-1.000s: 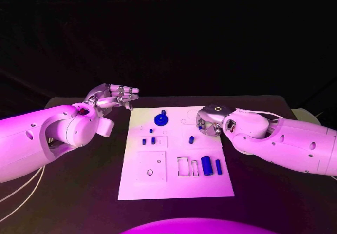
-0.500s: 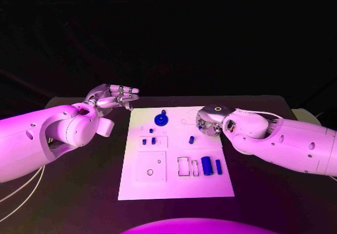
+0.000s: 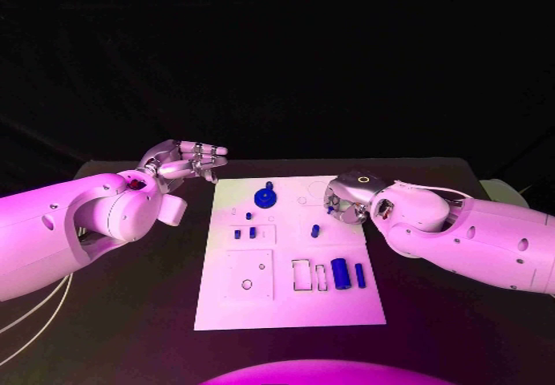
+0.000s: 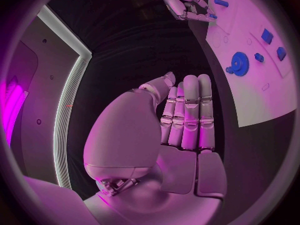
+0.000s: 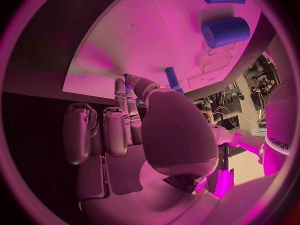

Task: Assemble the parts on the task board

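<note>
The white task board (image 3: 289, 301) lies mid-table. On it are a blue gear (image 3: 266, 196), small blue pegs (image 3: 244, 233), another peg (image 3: 314, 230), and near the right edge a thick blue cylinder (image 3: 340, 269) beside a slim bar (image 3: 360, 274). My right hand (image 3: 343, 200) hovers over the board's far right part, thumb and a finger pinching a small blue part (image 5: 127, 78). My left hand (image 3: 185, 160) is raised off the board's far left corner, fingers side by side, holding nothing. The left wrist view shows the gear (image 4: 239, 62) and the right hand (image 4: 181, 2).
The black table (image 3: 139, 305) surrounds the board on all sides. Outlined recesses (image 3: 303, 273) and a square panel (image 3: 249, 273) mark the board's near half. A pale object (image 3: 500, 188) sits at the table's far right edge.
My right hand has shifted very slightly to the right and nearer; the left hand and the parts on the board are as before.
</note>
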Robot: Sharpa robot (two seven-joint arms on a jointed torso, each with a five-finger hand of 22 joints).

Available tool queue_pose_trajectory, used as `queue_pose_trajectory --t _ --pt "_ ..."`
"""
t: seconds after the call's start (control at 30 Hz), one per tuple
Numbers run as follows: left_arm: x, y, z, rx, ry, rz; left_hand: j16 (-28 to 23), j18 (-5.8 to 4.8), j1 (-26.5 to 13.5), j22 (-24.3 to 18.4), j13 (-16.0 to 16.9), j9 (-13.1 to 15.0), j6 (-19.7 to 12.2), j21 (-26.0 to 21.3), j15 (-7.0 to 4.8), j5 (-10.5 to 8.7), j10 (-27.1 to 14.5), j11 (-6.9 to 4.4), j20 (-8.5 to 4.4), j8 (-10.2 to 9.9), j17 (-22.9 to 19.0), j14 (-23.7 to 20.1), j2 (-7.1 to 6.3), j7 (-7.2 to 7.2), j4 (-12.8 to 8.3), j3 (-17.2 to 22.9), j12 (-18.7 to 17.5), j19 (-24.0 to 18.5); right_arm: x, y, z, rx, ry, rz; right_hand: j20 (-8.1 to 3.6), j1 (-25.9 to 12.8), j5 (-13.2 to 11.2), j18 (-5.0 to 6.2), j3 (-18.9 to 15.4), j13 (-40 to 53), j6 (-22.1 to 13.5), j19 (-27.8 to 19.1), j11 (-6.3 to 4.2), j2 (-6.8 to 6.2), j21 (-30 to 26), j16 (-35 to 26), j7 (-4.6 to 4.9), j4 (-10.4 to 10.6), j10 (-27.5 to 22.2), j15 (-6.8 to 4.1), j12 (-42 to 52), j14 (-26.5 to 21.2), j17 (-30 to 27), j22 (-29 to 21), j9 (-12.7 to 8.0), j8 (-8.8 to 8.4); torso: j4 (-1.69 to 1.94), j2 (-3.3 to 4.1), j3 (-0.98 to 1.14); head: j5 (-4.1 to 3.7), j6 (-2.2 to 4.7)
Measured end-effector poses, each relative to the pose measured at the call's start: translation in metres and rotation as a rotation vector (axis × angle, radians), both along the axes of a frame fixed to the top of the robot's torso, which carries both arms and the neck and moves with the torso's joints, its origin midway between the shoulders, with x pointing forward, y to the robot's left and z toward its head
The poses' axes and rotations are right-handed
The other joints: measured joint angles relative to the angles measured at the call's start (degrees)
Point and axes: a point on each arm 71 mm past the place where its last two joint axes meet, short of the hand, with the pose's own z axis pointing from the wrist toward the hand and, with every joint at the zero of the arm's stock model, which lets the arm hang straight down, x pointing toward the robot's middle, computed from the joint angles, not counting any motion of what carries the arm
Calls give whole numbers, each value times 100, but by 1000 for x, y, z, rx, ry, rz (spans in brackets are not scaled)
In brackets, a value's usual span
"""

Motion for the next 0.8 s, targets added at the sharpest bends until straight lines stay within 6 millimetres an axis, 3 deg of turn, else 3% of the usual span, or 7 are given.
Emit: queue_pose_trajectory --t 0.47,0.8 --pt "1 1 -1 5 10 3 -36 -1 0 -21 -1 -5 -62 -22 20 0 -63 21 0 -20 -29 -20 0 21 -23 -23 0 0 -16 -1 24 73 -58 28 0 -39 -61 0 0 -5 -1 0 0 -40 57 -1 0 0 0 0 -22 0 4 0 9 -6 3 -3 -2 -2 21" --pt "2 -1 -2 4 12 -1 -36 0 0 -28 -1 -5 -63 -45 20 0 -82 41 0 -20 -29 -20 0 21 -23 -23 0 0 -53 39 40 156 -55 155 0 -39 -62 0 -1 -10 16 0 0 -40 60 -4 -17 0 0 0 -21 0 4 4 6 -17 -7 -3 -1 162 18"
